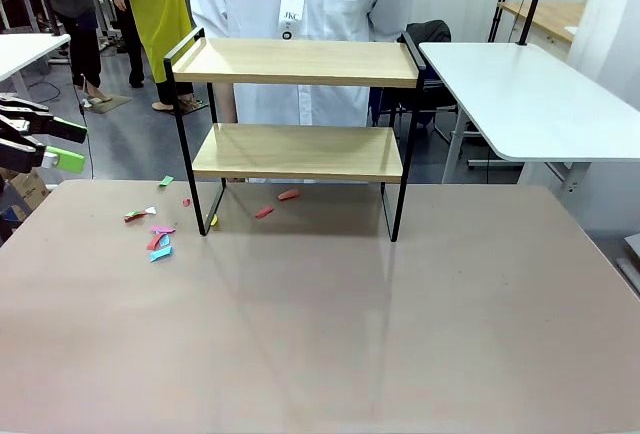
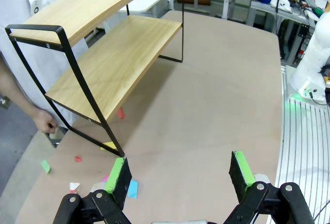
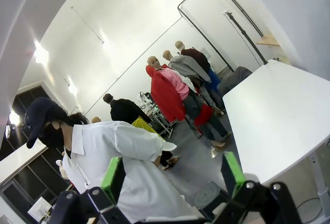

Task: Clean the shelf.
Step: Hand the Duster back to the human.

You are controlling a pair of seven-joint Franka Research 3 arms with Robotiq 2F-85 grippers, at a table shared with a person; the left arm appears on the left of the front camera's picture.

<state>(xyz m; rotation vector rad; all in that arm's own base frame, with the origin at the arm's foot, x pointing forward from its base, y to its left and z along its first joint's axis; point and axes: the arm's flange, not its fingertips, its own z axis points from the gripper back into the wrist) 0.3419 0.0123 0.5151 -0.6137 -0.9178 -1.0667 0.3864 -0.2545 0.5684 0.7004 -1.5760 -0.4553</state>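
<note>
- Left gripper (image 2: 179,175): jaws wide, holding nothing; hangs above the table's (image 1: 400,334) left edge, angled toward the shelf, likely staged for approach.
- Right gripper (image 3: 172,175): jaws wide, holding nothing; aimed up at the person's white coat (image 3: 118,157).
- Shelf (image 1: 298,104): 2 wood boards, both bare, standing at the table's far middle.
- Paper scraps (image 1: 158,236): scattered beside the shelf's left legs.
- Left wrist view adds: the person's hand (image 2: 44,122) at the table edge behind the frame.
</note>
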